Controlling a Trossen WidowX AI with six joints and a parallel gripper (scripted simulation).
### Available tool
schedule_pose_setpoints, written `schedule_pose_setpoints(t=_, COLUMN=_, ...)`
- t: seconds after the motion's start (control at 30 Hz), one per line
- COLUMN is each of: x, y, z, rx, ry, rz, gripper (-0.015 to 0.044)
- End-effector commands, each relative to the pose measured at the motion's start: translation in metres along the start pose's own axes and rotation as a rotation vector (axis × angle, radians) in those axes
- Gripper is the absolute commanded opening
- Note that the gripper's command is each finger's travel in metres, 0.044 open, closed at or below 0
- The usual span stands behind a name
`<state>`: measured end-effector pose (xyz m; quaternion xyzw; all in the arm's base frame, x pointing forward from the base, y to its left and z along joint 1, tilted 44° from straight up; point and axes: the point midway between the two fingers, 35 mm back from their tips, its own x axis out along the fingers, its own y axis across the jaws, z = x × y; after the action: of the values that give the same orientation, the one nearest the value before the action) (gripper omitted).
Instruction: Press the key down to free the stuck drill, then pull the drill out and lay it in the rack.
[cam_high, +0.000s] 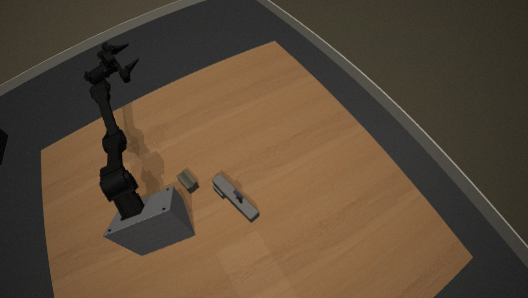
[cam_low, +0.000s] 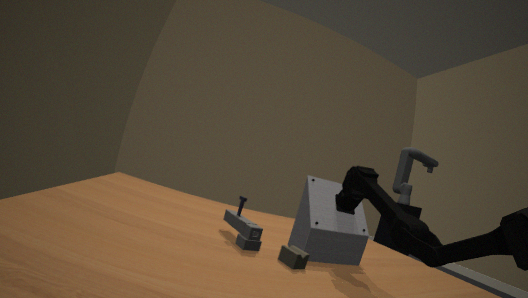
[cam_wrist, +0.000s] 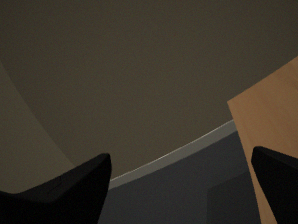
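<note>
A grey bar-shaped housing (cam_high: 247, 208) (cam_low: 236, 222) lies above a small grey block (cam_low: 248, 243) on the table. A dark blue key (cam_high: 239, 196) (cam_low: 242, 205) with a wider head stands up out of its top. The drill cannot be made out clearly; the housing's near end in the exterior view shows a small square outline. The rack, a small olive-grey block (cam_high: 187, 181) (cam_low: 293, 257) with a groove along its top, sits between the housing and the arm's base. My gripper (cam_high: 133, 52) (cam_wrist: 184, 159) is open and empty, raised high beyond the table edge, far from them.
The arm stands on a large grey pedestal box (cam_high: 159, 227) (cam_low: 336, 246) close beside the rack. A grey arm-shaped object (cam_low: 404, 172) stands on a dark box behind the pedestal. The wooden table (cam_high: 325, 165) (cam_low: 125, 235) (cam_wrist: 272, 105) has its edge in the wrist view's right side.
</note>
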<state>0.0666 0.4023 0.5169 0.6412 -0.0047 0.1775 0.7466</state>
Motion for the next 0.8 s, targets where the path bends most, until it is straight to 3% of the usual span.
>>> schedule_pose_setpoints(t=0.0, x=0.000, y=0.000, z=0.000, rx=0.000, ry=0.000, rz=0.000, gripper=0.0374)
schedule_pose_setpoints(t=0.3, x=0.001, y=0.005, z=0.007, rx=0.044, ry=-0.005, rz=0.007, gripper=0.0138)
schedule_pose_setpoints(t=0.47, x=-0.005, y=0.046, z=0.079, rx=0.404, ry=-0.012, rz=0.059, gripper=0.0006)
schedule_pose_setpoints(t=0.77, x=-0.014, y=0.085, z=0.212, rx=0.989, ry=-0.017, rz=0.161, gripper=0.0000)
